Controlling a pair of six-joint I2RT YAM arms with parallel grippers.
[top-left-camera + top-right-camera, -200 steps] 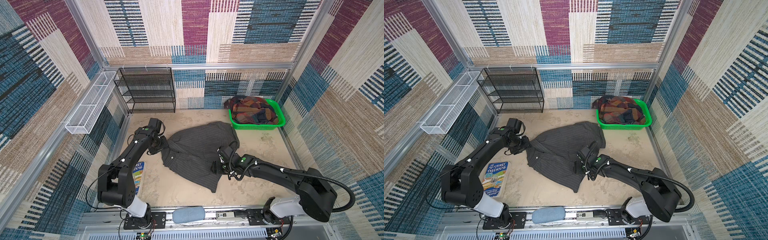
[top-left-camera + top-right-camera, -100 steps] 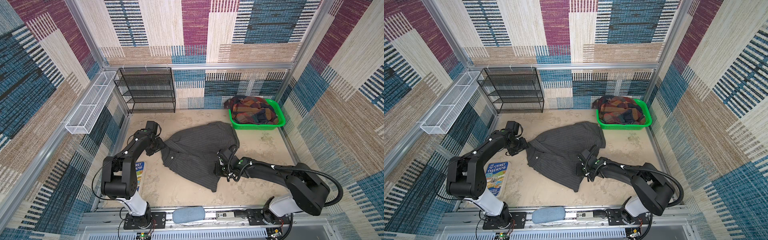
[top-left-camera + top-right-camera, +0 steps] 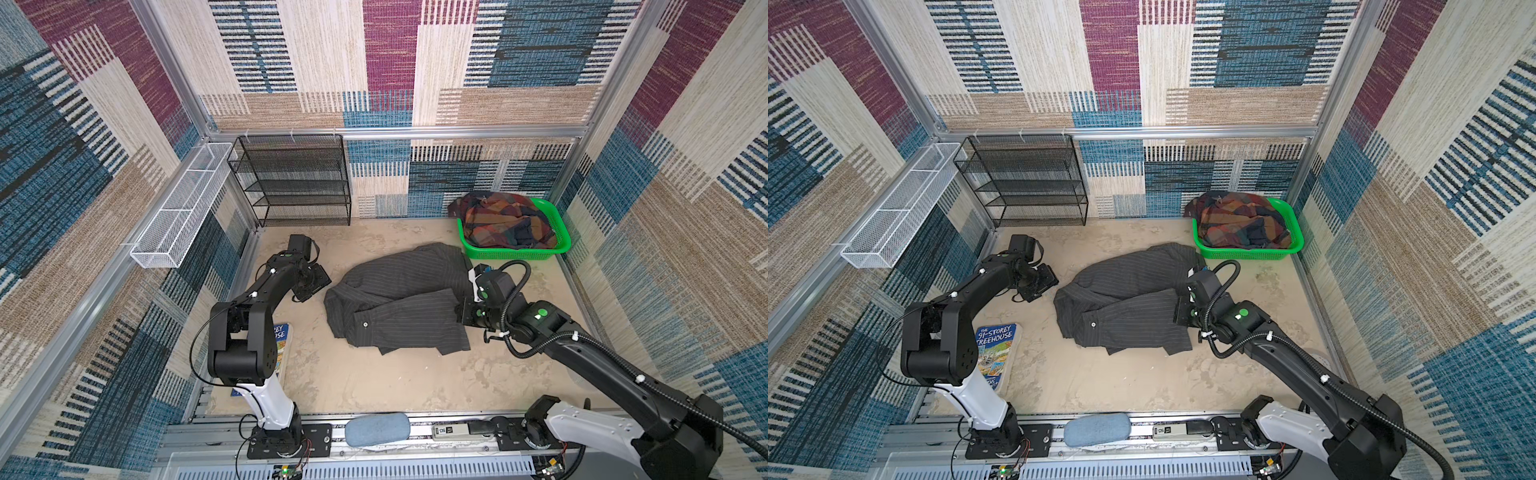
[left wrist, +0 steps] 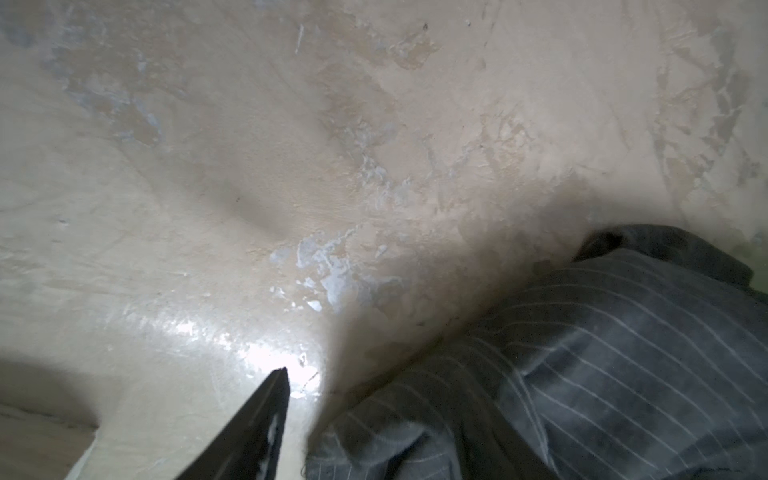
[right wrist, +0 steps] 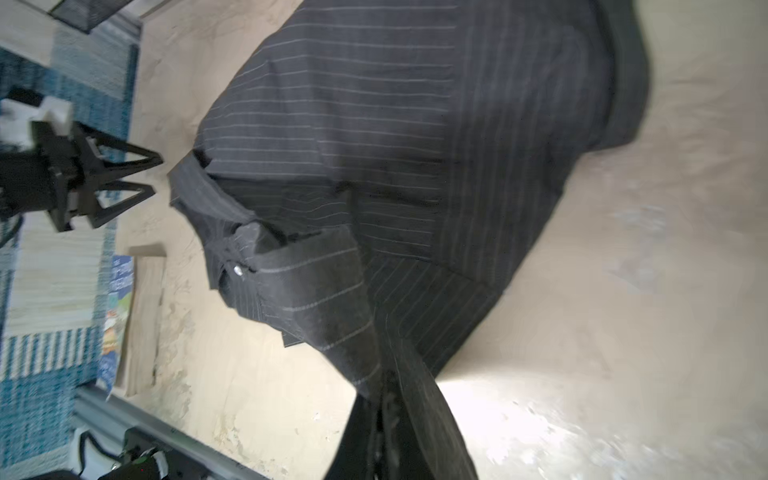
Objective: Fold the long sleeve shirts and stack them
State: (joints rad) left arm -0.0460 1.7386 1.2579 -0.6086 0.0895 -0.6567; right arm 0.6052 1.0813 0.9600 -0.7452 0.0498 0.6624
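- Change: the right gripper [image 3: 462, 312], open a second ago, has now clamped onto a bunched fold at the right-hand edge of the pinstriped shirt [image 3: 399, 299]. The right wrist view shows cloth pinched between the closed jaws.
- The shirt's lower tip, which reached further down the frame a second ago, is drawn up. A sleeve-like band now lies across its lower half.
- The left gripper [image 3: 311, 286] has its jaws parted and holds nothing. It sits just beside the collar end at centre-left, off the cloth.
- Our reading: the first fold is only beginning, and nothing is stacked.
- The pinstriped shirt lies mid-frame on the counter [image 3: 374, 386] in both top views. The plaid shirt [image 3: 505, 226] is crumpled in the green basket [image 3: 515, 252] at upper right.
- Materials: the shirt is soft, limp charcoal weave with thin pale stripes and one pale button [image 3: 365, 324], and it creases wherever it is pulled. The counter is hard, mottled beige, scuffed and glossy in patches. The basket is rigid plastic lattice.
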